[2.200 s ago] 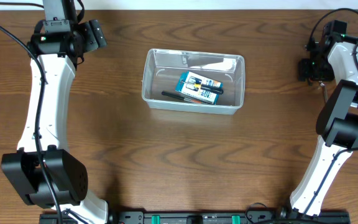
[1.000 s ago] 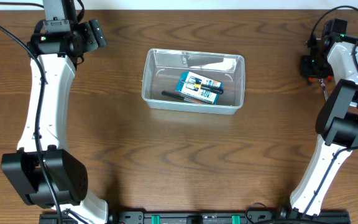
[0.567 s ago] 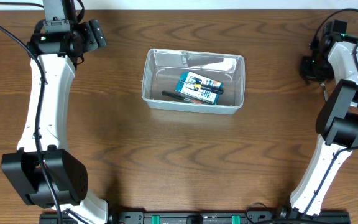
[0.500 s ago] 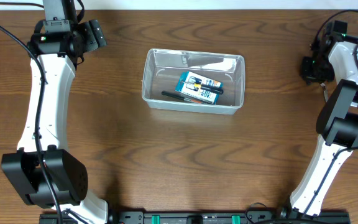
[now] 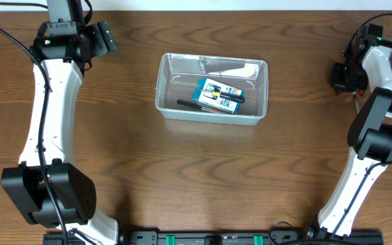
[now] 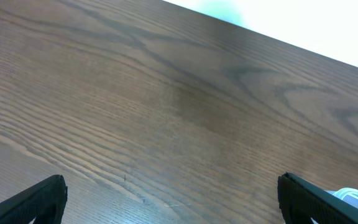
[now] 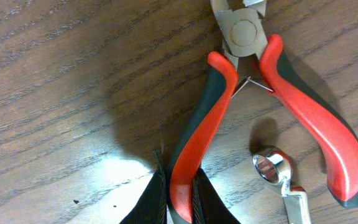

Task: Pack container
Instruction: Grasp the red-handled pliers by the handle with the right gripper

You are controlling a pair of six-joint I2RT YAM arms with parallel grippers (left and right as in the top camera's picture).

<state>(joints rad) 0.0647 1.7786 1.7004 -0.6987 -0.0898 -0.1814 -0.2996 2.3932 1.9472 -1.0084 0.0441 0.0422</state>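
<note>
Counts: 1 container point(image 5: 213, 118), and inside it 1 blue-and-white box point(image 5: 218, 95) plus 2 dark pens point(image 5: 190, 104). Loose on the tabletop point(image 5: 182, 170): 1 pliers point(image 7: 207, 118) and 1 wrench point(image 7: 271, 168).

Container sits mid-width, nearer the far edge. It's clear plastic, rectangular, with rounded corners and a rim. The box lies at an angle and one pen is along the near wall.

Delta vs 2.2 s ago: right arm nudged slightly toward the right edge. Left arm, container and contents unchanged.

Right pincer point(image 7: 179, 200) is near the far right corner, narrow, clamped on one pliers handle. The handles are red over dark grey and curved, and the head is bare metal with a round pivot. The wrench is shiny metal, its ring end just beside the other handle.

Left pincer point(image 6: 171, 198) is by the far left corner, spread wide, holding nothing, over dark wood grain.
</note>
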